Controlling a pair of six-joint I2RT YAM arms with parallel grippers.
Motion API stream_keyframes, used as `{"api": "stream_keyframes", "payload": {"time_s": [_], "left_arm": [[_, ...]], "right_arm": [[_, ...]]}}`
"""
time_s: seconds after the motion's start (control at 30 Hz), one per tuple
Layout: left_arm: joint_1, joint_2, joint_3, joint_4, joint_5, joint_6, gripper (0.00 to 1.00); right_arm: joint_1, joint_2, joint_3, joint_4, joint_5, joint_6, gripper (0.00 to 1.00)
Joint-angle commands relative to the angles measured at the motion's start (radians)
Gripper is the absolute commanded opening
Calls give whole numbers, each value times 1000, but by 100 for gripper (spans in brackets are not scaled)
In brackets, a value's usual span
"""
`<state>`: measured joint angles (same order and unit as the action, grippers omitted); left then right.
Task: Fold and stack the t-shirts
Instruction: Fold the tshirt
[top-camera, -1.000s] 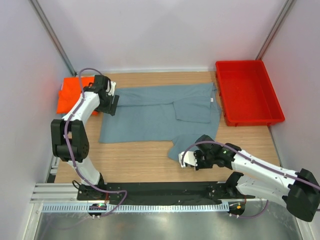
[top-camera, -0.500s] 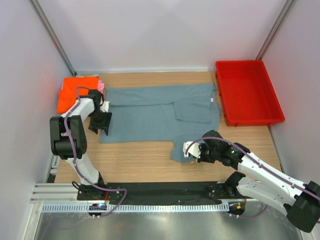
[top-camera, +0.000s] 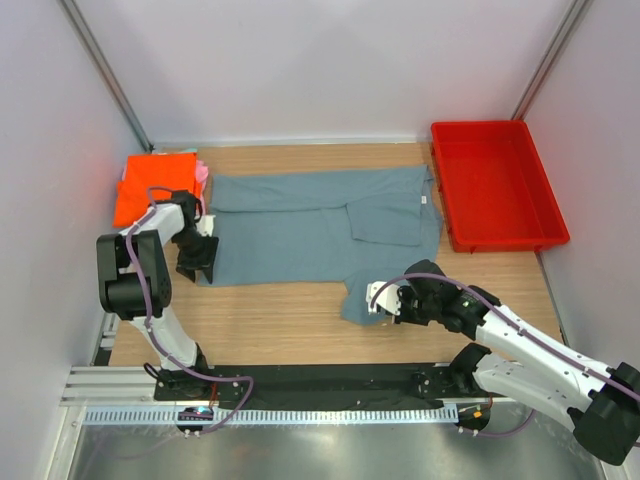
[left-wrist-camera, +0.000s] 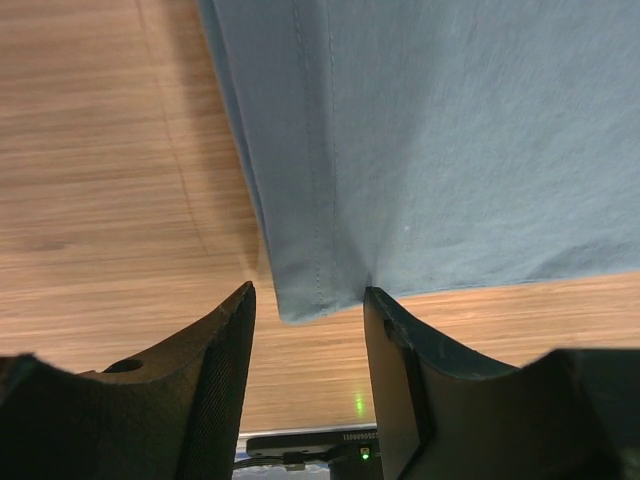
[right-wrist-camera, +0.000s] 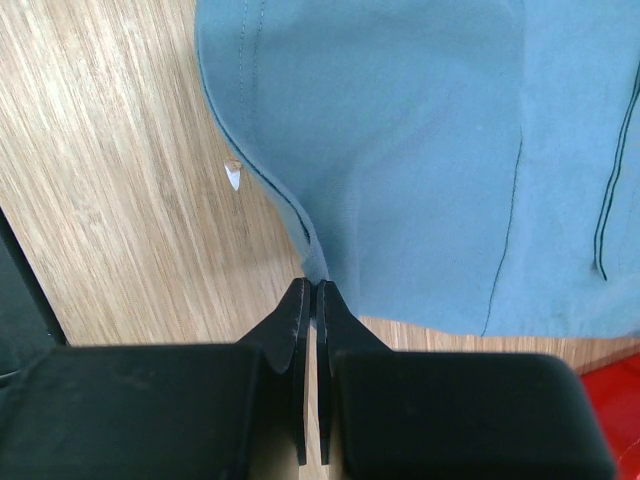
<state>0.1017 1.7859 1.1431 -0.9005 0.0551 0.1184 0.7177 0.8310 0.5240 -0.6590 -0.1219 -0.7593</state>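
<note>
- The step in hand looks like the start of the next fold: the grey-blue shirt (top-camera: 300, 230) lies across the middle of the wooden table (top-camera: 270, 320) with its far side already folded in, and both arms are at its near edge.
- The left gripper (left-wrist-camera: 308, 310) has its jaws apart around the shirt's near-left corner. The corner sits between the two black fingers (left-wrist-camera: 225, 340) and does not look pinched yet.
- The right gripper (right-wrist-camera: 310, 295) has its fingers pressed together on the hem of the near-right sleeve, so it is clamped on the grey-blue shirt.
- The next move probably calls for the left jaws to nip that corner. Both arms could then lift together and carry the near edge over the far one, keeping the cloth taut between them.
- The cloth is thin, soft and matte. It has a double line of stitching along the hem and a small white label (top-camera: 424, 200) at the neck.
- The orange shirt (top-camera: 145, 190) and the pink shirt (top-camera: 203, 172) lie bunched at the far-left corner, just beside the grey-blue one.
- The red bin (top-camera: 505, 243) is hard, shiny plastic and stands at the far right.
</note>
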Motion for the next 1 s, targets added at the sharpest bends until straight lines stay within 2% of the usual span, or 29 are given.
{"api": "stream_keyframes", "payload": {"time_s": [0.0, 0.13, 0.23, 0.43, 0.5, 0.53, 0.6, 0.63, 0.77, 0.97], "left_arm": [[10, -48, -26, -15, 31, 26, 49], [13, -48, -42, -12, 38, 32, 47], [15, -42, -45, -9, 48, 30, 39], [15, -42, -42, -2, 51, 33, 34], [16, -40, -39, -8, 51, 35, 28], [16, -42, -36, -11, 52, 38, 19], [16, -43, -31, -23, 58, 44, 9], [16, -45, -31, -26, 60, 49, 0], [16, -74, 0, -61, 80, 61, 0], [16, -144, 150, -185, 134, 79, 0]], "right_arm": [[-1, -4, 10, 33, 15, 12, 1], [-3, -6, 10, 35, 15, 15, 1], [-3, -3, 8, 35, 18, 17, 2], [-9, -4, 10, 36, 19, 20, 2], [-12, -7, 10, 36, 22, 21, 1], [-15, -10, 11, 38, 24, 21, 1], [-23, -15, 16, 39, 37, 28, 1], [-26, -18, 18, 41, 41, 32, 1], [-55, -38, 48, 44, 88, 48, 2], [-127, -33, 168, 32, 160, 60, 1]]}}
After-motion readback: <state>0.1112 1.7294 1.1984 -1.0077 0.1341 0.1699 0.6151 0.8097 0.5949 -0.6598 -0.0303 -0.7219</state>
